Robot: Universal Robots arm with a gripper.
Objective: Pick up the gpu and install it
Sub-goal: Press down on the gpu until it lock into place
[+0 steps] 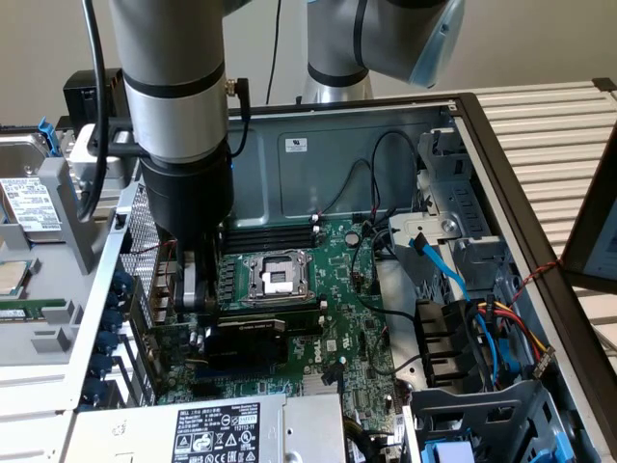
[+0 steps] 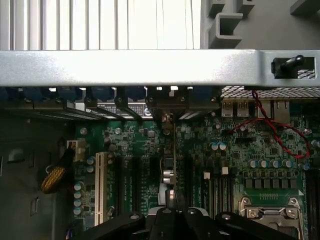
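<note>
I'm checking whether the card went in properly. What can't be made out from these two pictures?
- Whether the gpu sits fully in its slot: in the exterior view the card itself hides the slot.
- The contact between card edge and slot: in the wrist view the card is edge-on and the gripper covers its near end.

Exterior view reads evenly lit and fairly bright for me, soft daylight tone, no hard shadows; the green motherboard [image 1: 337,318] sits dimmer inside the case. On the wrist view, the silver metal chassis rail [image 2: 130,67] is blown out with glare, and the white slatted surface [image 2: 100,22] behind it is overexposed. Board below looks darker, slightly soft.
</note>
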